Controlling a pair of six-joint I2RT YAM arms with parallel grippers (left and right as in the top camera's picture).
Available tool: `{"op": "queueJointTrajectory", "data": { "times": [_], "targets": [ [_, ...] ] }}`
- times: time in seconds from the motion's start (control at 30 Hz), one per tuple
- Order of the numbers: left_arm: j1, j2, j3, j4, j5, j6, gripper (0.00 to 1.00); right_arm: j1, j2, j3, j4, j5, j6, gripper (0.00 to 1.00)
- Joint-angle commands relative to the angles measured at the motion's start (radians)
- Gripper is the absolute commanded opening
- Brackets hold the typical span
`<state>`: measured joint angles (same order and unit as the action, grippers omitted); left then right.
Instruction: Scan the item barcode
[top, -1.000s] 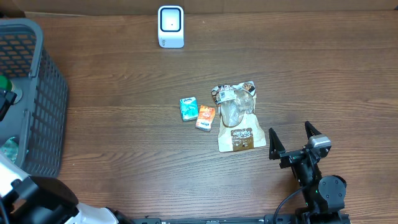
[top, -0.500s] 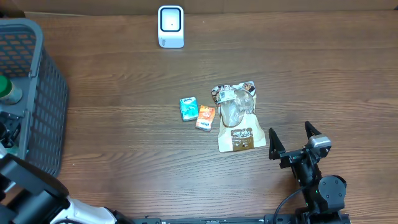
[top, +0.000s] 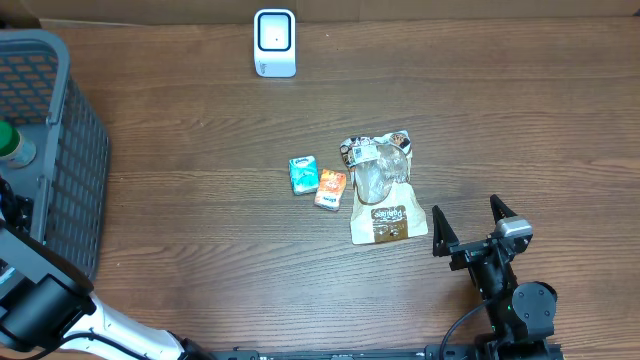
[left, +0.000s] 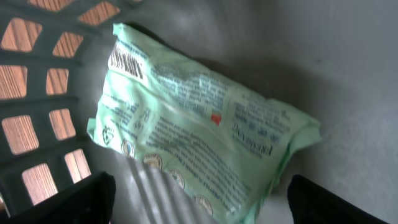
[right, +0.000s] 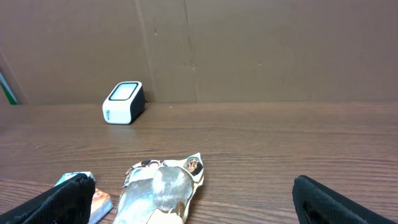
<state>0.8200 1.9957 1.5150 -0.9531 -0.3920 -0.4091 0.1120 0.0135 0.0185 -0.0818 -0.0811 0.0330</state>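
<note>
The left pincer (left: 198, 198) is seen inside the grey basket (top: 75, 150), its jaws set wide with nothing gripped. A pale green packet (left: 199, 124) is found lying flat on the basket floor, just ahead of the fingers. Its barcode (left: 126, 63) is turned upward, close to the lattice wall. The right pincer (top: 467, 220) is held wide and empty near the front edge of the surface (top: 200, 250). The white scanner (top: 274, 42) is placed at the far edge. A teal packet (top: 303, 174), an orange packet (top: 331, 187) and a brown pouch (top: 382, 200) are grouped mid-surface, well apart from the basket.
</note>
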Motion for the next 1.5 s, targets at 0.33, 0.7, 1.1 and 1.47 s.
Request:
{"op": "queueJointTrajectory", "data": {
  "times": [0.33,0.7,1.1,1.47],
  "targets": [
    [-0.003,0.105,-0.006,0.024,-0.037,0.024,0.79,-0.001,-0.011,-0.01,0.005,-0.003,-0.004,1.0],
    [-0.003,0.119,0.017,0.005,0.015,0.021,0.04,-0.001,-0.011,-0.01,0.005,-0.003,-0.004,1.0],
    [-0.013,0.118,0.415,-0.332,0.342,0.023,0.04,-0.001,-0.011,-0.01,0.005,-0.003,-0.004,1.0],
    [-0.197,0.051,0.932,-0.594,0.49,0.051,0.04,-0.001,-0.011,-0.01,0.005,-0.003,-0.004,1.0]
  ]
}}
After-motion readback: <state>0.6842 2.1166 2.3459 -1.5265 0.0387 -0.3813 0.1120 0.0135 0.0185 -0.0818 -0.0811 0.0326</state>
